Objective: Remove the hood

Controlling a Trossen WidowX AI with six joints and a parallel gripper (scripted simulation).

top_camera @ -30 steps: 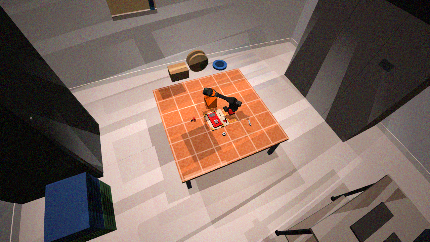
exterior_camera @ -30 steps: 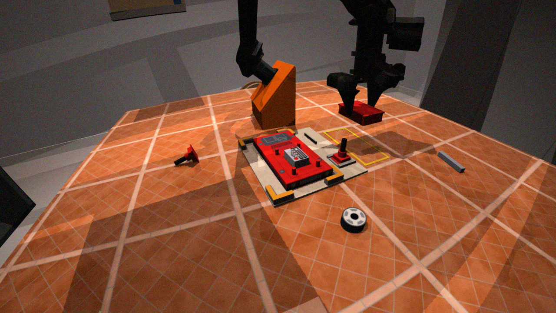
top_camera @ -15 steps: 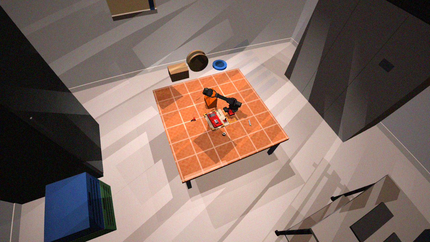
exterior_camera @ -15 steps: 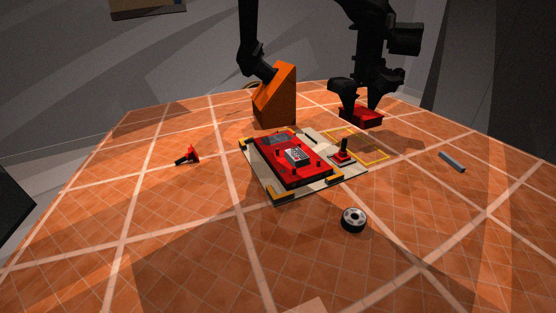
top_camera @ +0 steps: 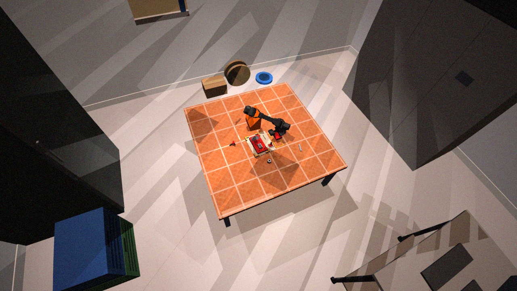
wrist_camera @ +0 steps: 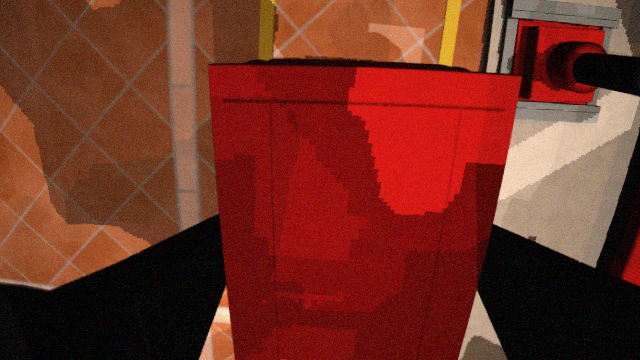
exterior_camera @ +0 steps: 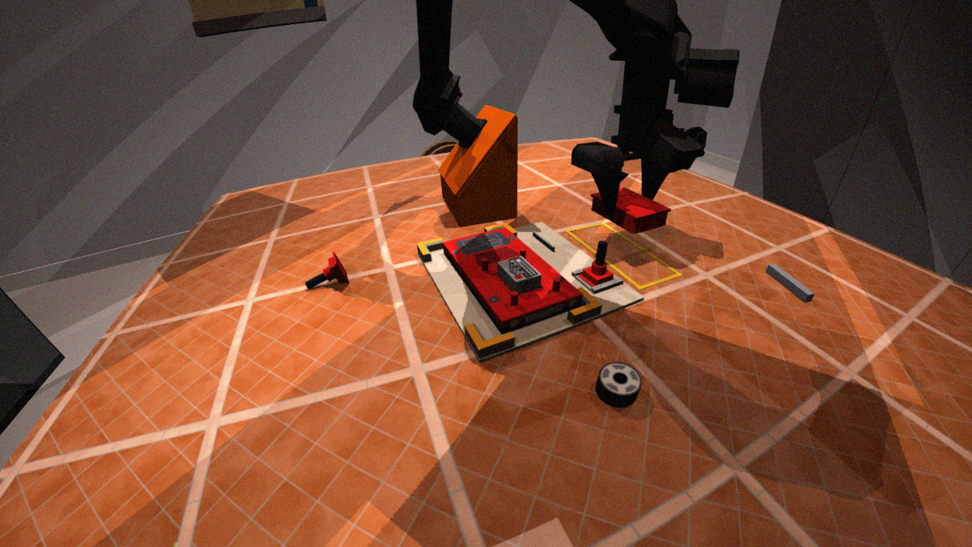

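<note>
My gripper (exterior_camera: 630, 203) (wrist_camera: 352, 231) is shut on the red hood (exterior_camera: 639, 216) (wrist_camera: 350, 200) (top_camera: 277, 136), with one finger on each long side. The hood hangs roughly level above the table. In the wrist view the yellow outline (wrist_camera: 451, 30) (exterior_camera: 661, 280) of the marked area passes out of sight beneath the hood's front edge. How much of the area lies under the hood is hidden. The red toy car (exterior_camera: 537, 302) (top_camera: 255, 145) sits without its hood on a pale board, its grey engine block (exterior_camera: 519, 275) and several short black posts showing.
A red base with a black upright post (exterior_camera: 601, 254) (wrist_camera: 560, 65) stands on the pale board (exterior_camera: 462, 302), close beside the marked area. A wheel (exterior_camera: 618, 385) (top_camera: 269, 160), a grey bar (exterior_camera: 788, 282) and a red-and-black piece (exterior_camera: 331, 273) lie on the table. The orange stand (exterior_camera: 492, 180) is behind the board.
</note>
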